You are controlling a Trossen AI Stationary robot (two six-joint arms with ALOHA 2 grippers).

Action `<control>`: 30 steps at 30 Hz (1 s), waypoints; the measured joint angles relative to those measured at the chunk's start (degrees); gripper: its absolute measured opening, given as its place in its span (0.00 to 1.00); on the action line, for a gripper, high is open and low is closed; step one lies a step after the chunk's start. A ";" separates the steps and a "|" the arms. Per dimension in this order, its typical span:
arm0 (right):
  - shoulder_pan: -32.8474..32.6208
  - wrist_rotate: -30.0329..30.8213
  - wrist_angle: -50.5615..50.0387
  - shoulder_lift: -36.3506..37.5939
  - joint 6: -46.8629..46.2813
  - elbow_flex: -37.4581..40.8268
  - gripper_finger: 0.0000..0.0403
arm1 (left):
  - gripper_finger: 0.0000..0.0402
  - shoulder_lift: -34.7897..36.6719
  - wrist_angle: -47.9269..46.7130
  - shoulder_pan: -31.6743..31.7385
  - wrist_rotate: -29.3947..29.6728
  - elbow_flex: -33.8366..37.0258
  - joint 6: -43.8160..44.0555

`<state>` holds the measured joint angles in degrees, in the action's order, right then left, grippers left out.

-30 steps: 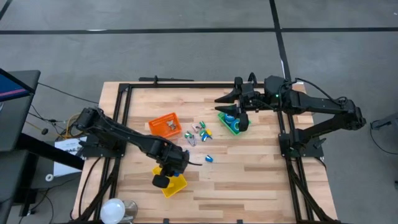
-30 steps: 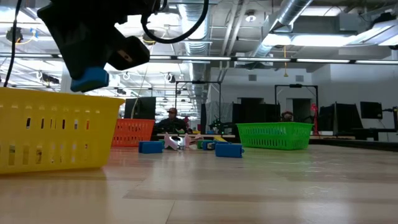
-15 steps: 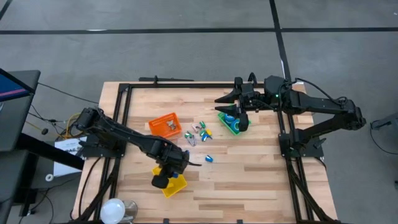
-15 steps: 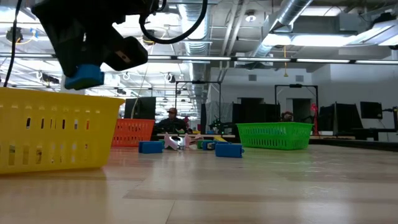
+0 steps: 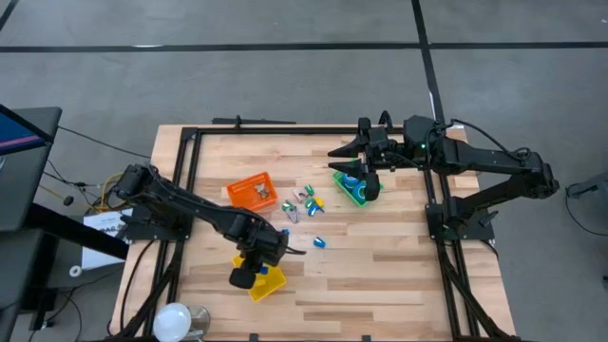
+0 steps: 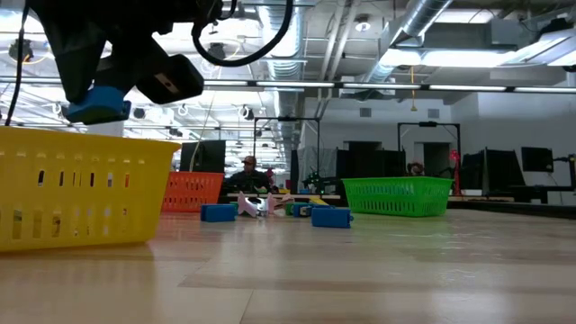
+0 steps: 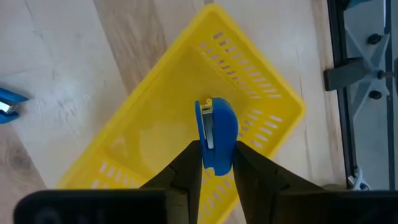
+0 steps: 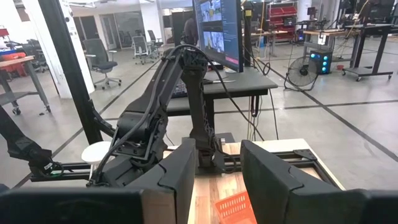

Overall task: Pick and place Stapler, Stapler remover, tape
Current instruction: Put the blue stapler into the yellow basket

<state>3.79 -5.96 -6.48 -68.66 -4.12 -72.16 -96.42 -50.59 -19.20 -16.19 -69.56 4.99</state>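
My left gripper [image 7: 216, 165] hangs over the yellow basket [image 5: 269, 283], shut on a blue stapler [image 7: 216, 138]. In the low view the stapler [image 6: 94, 103] shows above the basket's rim [image 6: 85, 142]. My right gripper [image 8: 217, 180] stays open and level, high over the green basket [image 5: 355, 186], with nothing between its fingers. Two more blue staplers [image 6: 218, 212] [image 6: 331, 217] lie flat on the table. Several small coloured pieces [image 5: 302, 201] lie at the table's middle. I cannot make out the tape. My left gripper pinches the stapler between its two fingers, which lie on the stapler's two sides at the end nearest the gripper [image 7: 216, 163]. The fingers come from above, pointing steeply down. The stapler sticks out below the fingertips, lifted clear over the inside of the yellow basket.
An orange basket [image 5: 251, 190] stands left of the table's middle. A black frame [image 5: 190, 142] runs around the table's edges. A blue stapler [image 5: 319, 241] lies between the yellow basket and the small pieces. There is bare wood at the near right.
My left gripper has tipped a little at the wrist. The stapler has swung with it toward the table's left edge, from over the yellow basket's right part to farther over its inside. It remains clear of the basket. The right arm has kept still.
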 joint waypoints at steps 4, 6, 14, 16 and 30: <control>0.00 0.00 0.00 0.00 0.00 0.00 0.30 | 0.20 0.00 0.02 -0.02 0.00 0.00 0.00; 0.00 0.00 0.01 0.00 0.01 0.00 0.30 | 0.22 0.02 0.04 -0.02 0.00 0.00 0.02; 0.00 0.00 0.00 0.00 0.02 0.00 0.30 | 0.42 0.04 0.09 0.00 3.27 0.00 0.93; 0.00 0.00 -0.13 0.00 0.02 0.00 0.30 | 0.46 0.47 0.16 0.01 2.44 0.00 1.62; 0.04 1.23 -8.54 0.00 0.09 0.00 0.30 | 0.44 18.78 2.01 3.35 11.22 -0.11 3.02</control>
<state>3.84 -4.73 -15.02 -68.66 -4.03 -72.16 -77.64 -48.58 -15.85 -4.97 -69.67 8.01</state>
